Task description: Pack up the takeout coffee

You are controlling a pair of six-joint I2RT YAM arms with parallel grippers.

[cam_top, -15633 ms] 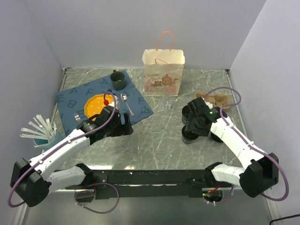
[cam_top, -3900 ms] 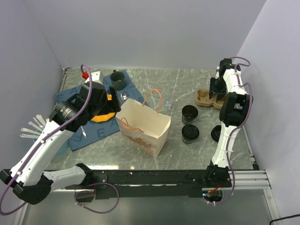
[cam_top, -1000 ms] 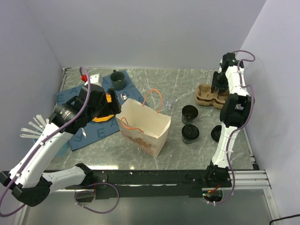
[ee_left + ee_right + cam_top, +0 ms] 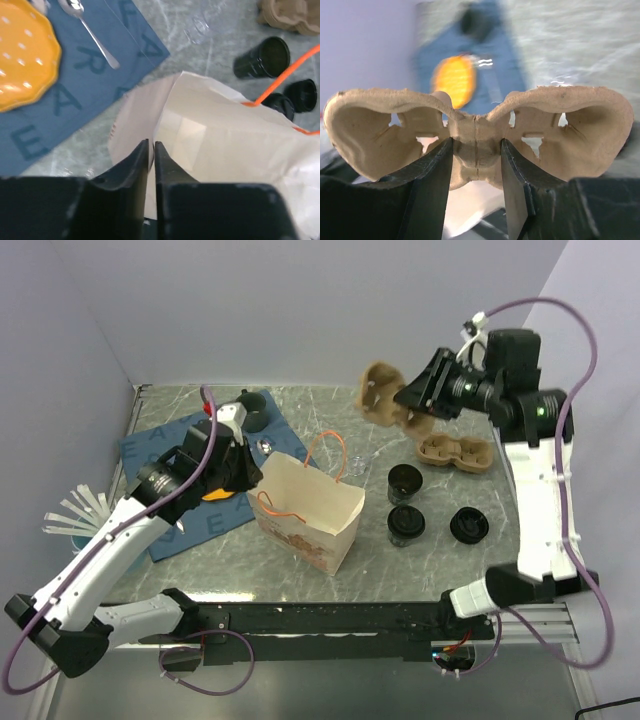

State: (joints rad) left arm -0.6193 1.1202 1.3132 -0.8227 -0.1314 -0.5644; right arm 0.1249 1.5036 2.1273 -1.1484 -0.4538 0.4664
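Since a second ago the right end effector [image 4: 476, 150] has swung in from the far right corner. It is clamped on the centre web of a pulp tray [image 4: 381, 393], held aloft over the middle of the tabletop [image 4: 440, 570]. The left end effector [image 4: 151, 150], fingers together, seems to pinch the paper bag [image 4: 310, 508] rim mid-tabletop. The step in hand is carrying the tray, which next likely needs lowering level into the bag. The tray is fibrous, moulded and two-welled. Smooth dark cups [image 4: 405, 481] wait near the right edge.
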